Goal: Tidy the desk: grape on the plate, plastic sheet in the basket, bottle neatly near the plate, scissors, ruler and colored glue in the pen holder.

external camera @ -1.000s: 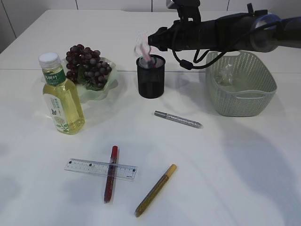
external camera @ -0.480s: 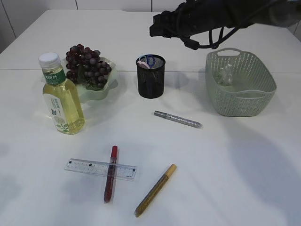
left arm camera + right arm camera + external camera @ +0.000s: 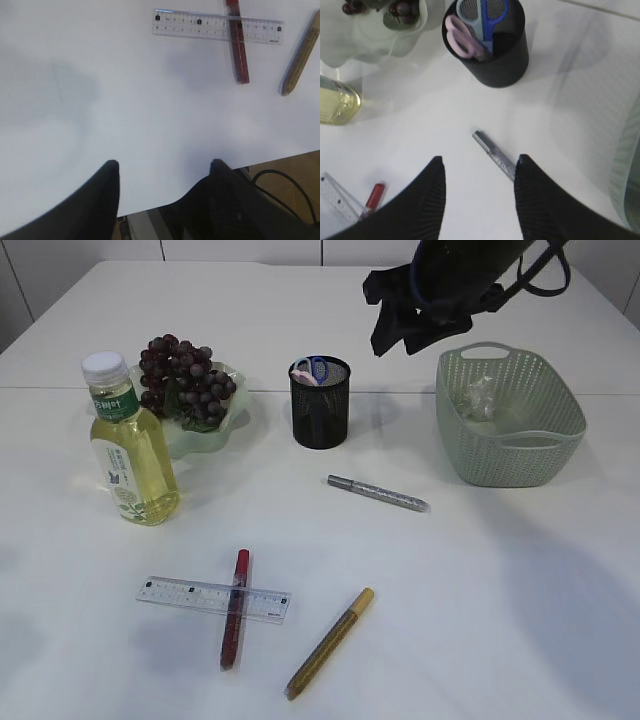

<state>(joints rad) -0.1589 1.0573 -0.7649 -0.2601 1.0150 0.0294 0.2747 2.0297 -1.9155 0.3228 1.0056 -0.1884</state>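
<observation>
The scissors, with pink and blue handles, stand in the black mesh pen holder; they also show in the right wrist view. My right gripper is open and empty, high above the table between the pen holder and the basket. A silver glue pen lies in front of the holder, below my open right gripper. A clear ruler, a red glue pen across it, and a gold glue pen lie near the front. Grapes sit on the green plate with the bottle beside it. My left gripper is open and empty over the table's front edge.
The plastic sheet lies crumpled in the basket at the right. The left wrist view shows the ruler, red pen and gold pen ahead, with the table edge and floor under the fingers.
My right gripper let go of the scissors into the pen holder, then rose and drew back to the right, away from the holder. Nothing else on the table moved.
</observation>
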